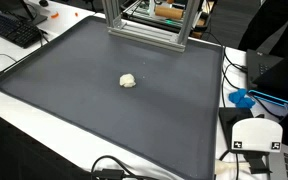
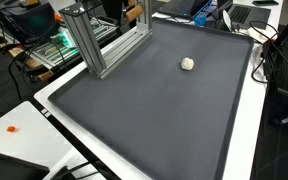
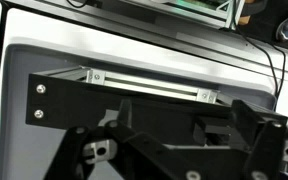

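Note:
A small white crumpled lump (image 1: 128, 80) lies alone near the middle of a dark grey mat (image 1: 74, 100); it also shows in an exterior view (image 2: 187, 63). The arm and gripper are outside both exterior views; a small white object (image 1: 256, 135) shows at the mat's edge. In the wrist view my gripper (image 3: 169, 140) shows as black linkages spread wide, with nothing between the fingers. It looks at an aluminium bar (image 3: 144, 83) and a white table surface (image 3: 134, 55). The lump is not in the wrist view.
An aluminium frame (image 1: 144, 25) stands at the mat's far edge, also in an exterior view (image 2: 99, 40). A keyboard (image 1: 14, 30) lies on the white table. Cables (image 1: 239, 75) and a blue object (image 1: 246, 98) sit beside the mat.

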